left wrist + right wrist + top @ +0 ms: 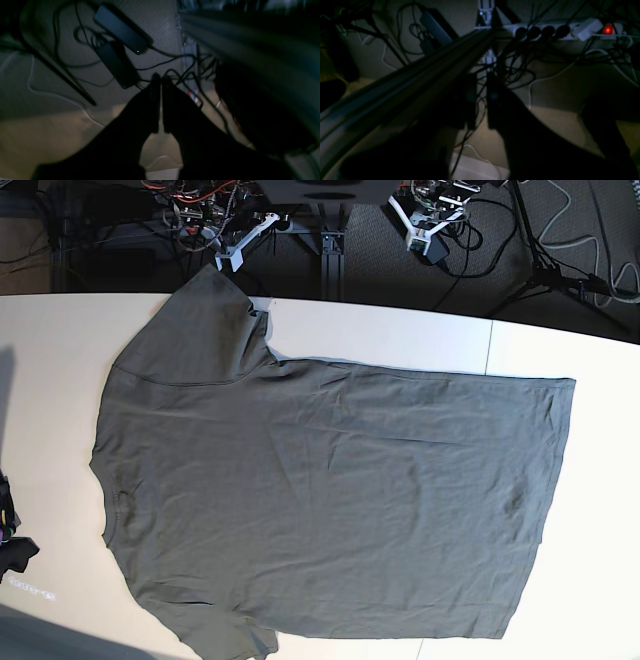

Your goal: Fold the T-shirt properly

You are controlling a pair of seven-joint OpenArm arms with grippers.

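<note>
While the T-shirt [330, 500] is lying flat across the white table [400, 335], its hem nearing the right edge and its lower sleeve running out of frame, the left gripper [158, 81] is hanging pressed together over dim floor cables [175, 65], the right gripper [481, 82] showing a narrow gap.

The white counter [400, 330] has a thin seam running across it, and at its left edge lies a small bunched black object [12, 545] with coloured specks. On the carpeted floor [62, 140] under it lie two black power adapters [122, 28], one with a small green light, among tangled black cables [185, 70] and one white cable [45, 93]. A white power strip [560, 31] with a lit red switch holds several black plugs.
</note>
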